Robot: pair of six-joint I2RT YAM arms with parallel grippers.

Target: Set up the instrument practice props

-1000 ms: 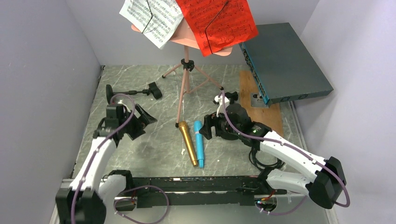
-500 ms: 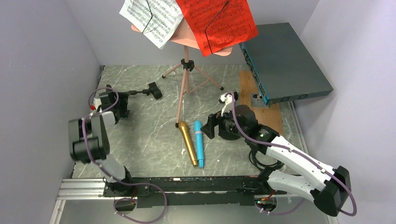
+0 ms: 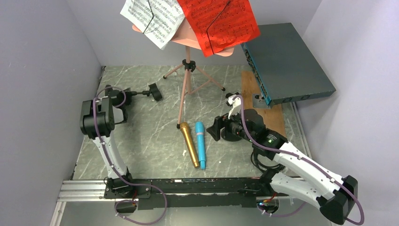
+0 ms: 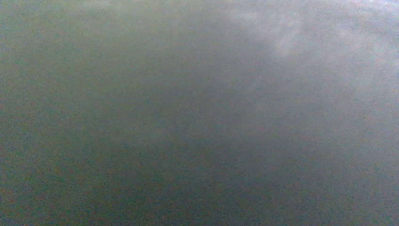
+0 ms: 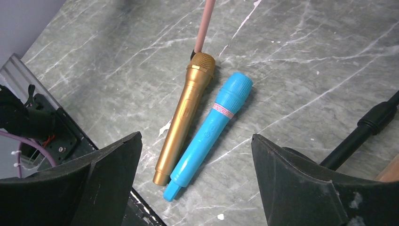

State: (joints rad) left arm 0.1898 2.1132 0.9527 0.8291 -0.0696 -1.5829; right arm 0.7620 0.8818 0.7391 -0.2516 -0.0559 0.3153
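The pink music desk (image 3: 187,36) stands on its tripod legs (image 3: 187,66) at the back, holding a white page (image 3: 153,16) and a red page (image 3: 219,23). The gold microphone (image 3: 189,143) (image 5: 186,113) and blue microphone (image 3: 201,143) (image 5: 211,132) lie side by side mid-table. One black pole (image 3: 141,92) lies at the left. My left gripper (image 3: 116,100) is down at that pole's round base, and its wrist view is a grey blur. My right gripper (image 3: 216,128) (image 5: 196,136) is open just right of the microphones. A second black pole (image 5: 362,136) stands beside it.
A large dark-teal box (image 3: 287,63) leans at the back right over a wooden board (image 3: 273,117). Grey walls close in on the left, back and right. The arms' black mounting rail (image 3: 188,186) runs along the near edge. A tripod leg (image 5: 205,23) ends at the gold microphone's head.
My left arm has come down and swung its gripper back-left onto the lying pole's round base. My right arm has drawn slightly right, away from the microphones.
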